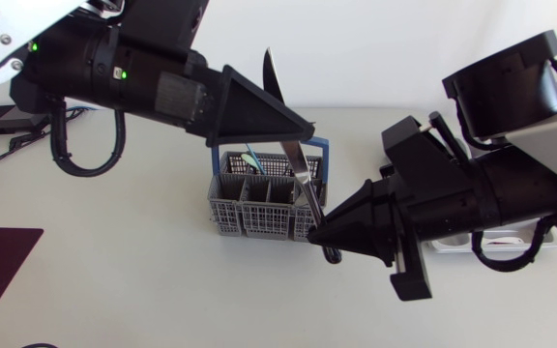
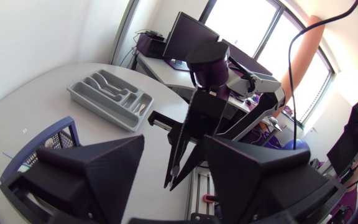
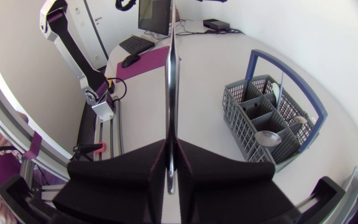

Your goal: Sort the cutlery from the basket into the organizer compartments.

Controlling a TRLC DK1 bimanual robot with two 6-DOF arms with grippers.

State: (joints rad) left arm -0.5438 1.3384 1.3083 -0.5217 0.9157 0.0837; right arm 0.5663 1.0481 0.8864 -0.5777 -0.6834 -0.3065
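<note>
The right gripper (image 3: 169, 146) is closed on a knife (image 3: 169, 74), both black fingers (image 3: 126, 171) pressing its flat sides. The knife shows edge-on as a thin metal line running straight out ahead of the fingertips. Beside the gripper on the white table (image 3: 210, 53) stands the grey basket (image 3: 234, 111) with its blue handle (image 3: 253, 62) upright. A spoon (image 3: 267, 137) lies in one compartment. A purple mat (image 3: 143, 62) lies farther ahead.

No text, label, brand, number or sign could be read anywhere, neither on the grey slotted plastic basket (image 1: 249, 217) nor on the grey plastic organizer tray (image 2: 100, 112)
</note>
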